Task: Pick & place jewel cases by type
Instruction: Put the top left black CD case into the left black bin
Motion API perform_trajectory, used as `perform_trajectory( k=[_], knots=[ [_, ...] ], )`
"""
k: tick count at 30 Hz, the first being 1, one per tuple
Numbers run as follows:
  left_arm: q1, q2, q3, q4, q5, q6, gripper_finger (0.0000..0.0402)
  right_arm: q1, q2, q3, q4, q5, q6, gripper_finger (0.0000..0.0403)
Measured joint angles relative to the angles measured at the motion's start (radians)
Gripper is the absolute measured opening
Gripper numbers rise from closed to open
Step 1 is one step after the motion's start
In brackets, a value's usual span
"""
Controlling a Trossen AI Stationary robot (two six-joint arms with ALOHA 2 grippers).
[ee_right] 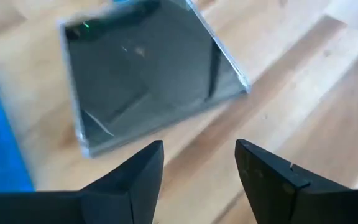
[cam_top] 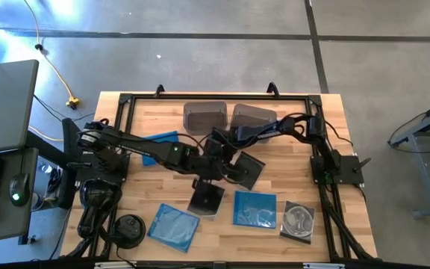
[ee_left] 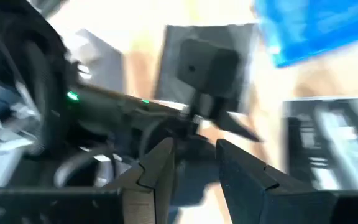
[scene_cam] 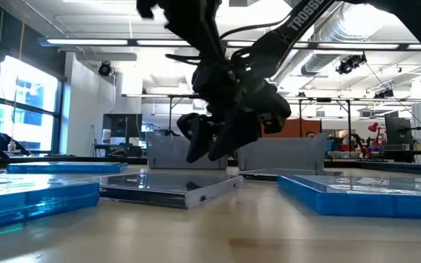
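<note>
Two dark jewel cases lie flat on the table: one near the middle front (cam_top: pixel 206 199), one just right of centre (cam_top: pixel 249 169). Blue cases lie at the far left (cam_top: pixel 160 142), front left (cam_top: pixel 174 226) and front centre (cam_top: pixel 254 209). The clear case with the silver disc (cam_top: pixel 298 221) lies front right. My left gripper (cam_top: pixel 206 166) and my right gripper (cam_top: pixel 226 172) hang close together over the table's middle. Both are open and empty. My right gripper (ee_right: pixel 199 149) stands just short of the front dark case (ee_right: pixel 151 78). My left gripper (ee_left: pixel 192 149) faces the right arm and the other dark case (ee_left: pixel 207 62).
Two smoky grey bins (cam_top: pixel 204 114) (cam_top: pixel 254 114) stand at the table's far edge. A round black disc (cam_top: pixel 129 229) lies at the front left. A black frame (cam_top: pixel 125 101) runs around the table. In the low view the front dark case (scene_cam: pixel 174 188) lies under the arms.
</note>
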Motion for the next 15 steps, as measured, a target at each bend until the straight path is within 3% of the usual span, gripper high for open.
perform_trajectory(
  k=[4, 9, 15],
  knots=[
    [-0.008, 0.001, -0.005, -0.078, 0.08, -0.115, 0.0117, 0.012, 0.0, 0.0, -0.017, 0.163, -0.027, 0.0197],
    [-0.056, 0.01, -0.047, -0.128, 0.118, -0.27, 0.0153, 0.018, -0.001, 0.0, -0.062, 0.148, -0.025, 0.0197],
    [-0.122, 0.008, -0.1, -0.213, 0.176, -0.61, 0.0197, 0.08, -0.019, 0.001, -0.083, 0.337, -0.033, 0.0197]
  ],
)
